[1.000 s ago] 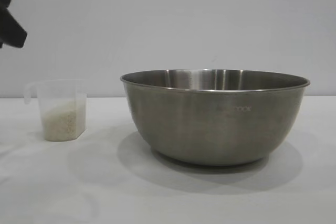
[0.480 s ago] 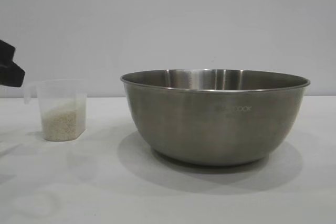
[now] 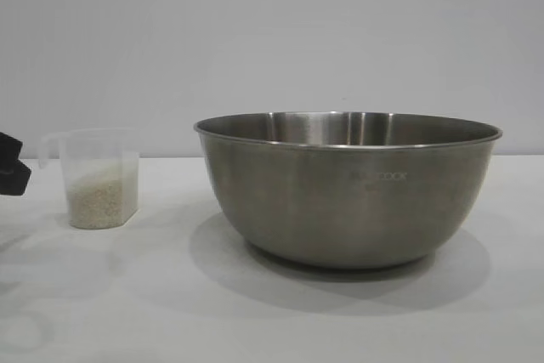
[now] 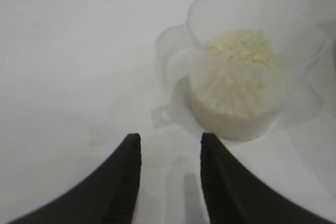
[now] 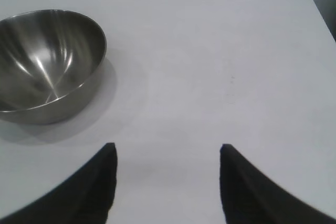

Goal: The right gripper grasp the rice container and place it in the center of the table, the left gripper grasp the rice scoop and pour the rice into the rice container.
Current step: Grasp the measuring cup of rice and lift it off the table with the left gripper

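Rice container point(image 3: 348, 189) stood upright on table point(image 3: 102, 295), empty inside. Rice scoop point(image 3: 98, 178) stood apart at its left, part-filled with rice point(image 3: 102, 201), handle toward left gripper point(image 4: 170, 153). Left gripper hung low just beside scoop, fingers point(image 4: 126, 182) parted, holding nothing. Right gripper point(image 5: 168, 153) hovered over bare table, well apart from container, fingers point(image 5: 102, 182) spread wide, empty.
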Controlling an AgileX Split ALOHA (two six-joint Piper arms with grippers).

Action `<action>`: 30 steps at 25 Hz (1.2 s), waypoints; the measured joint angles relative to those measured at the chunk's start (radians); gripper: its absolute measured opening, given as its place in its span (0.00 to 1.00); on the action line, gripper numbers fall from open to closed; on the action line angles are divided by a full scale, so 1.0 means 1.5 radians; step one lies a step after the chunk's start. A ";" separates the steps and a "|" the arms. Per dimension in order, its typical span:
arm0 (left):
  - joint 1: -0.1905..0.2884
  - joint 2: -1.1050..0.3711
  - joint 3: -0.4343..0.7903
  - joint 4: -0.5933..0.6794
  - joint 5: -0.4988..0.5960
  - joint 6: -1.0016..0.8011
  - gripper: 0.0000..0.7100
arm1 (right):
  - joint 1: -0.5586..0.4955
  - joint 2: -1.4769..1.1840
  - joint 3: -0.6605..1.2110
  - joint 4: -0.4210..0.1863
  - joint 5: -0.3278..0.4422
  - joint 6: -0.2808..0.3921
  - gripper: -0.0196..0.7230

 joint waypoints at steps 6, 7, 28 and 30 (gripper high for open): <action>0.000 0.021 -0.001 -0.013 -0.002 -0.001 0.31 | 0.000 0.000 0.000 0.000 0.000 0.000 0.51; 0.000 0.026 -0.006 -0.013 -0.002 -0.001 0.31 | 0.000 0.000 0.000 0.000 0.000 0.000 0.51; 0.000 0.080 -0.105 -0.015 -0.005 0.014 0.31 | 0.000 0.000 0.000 0.000 0.000 0.000 0.51; 0.000 0.088 -0.124 -0.017 -0.005 0.022 0.31 | 0.000 0.000 0.000 0.000 0.000 0.000 0.51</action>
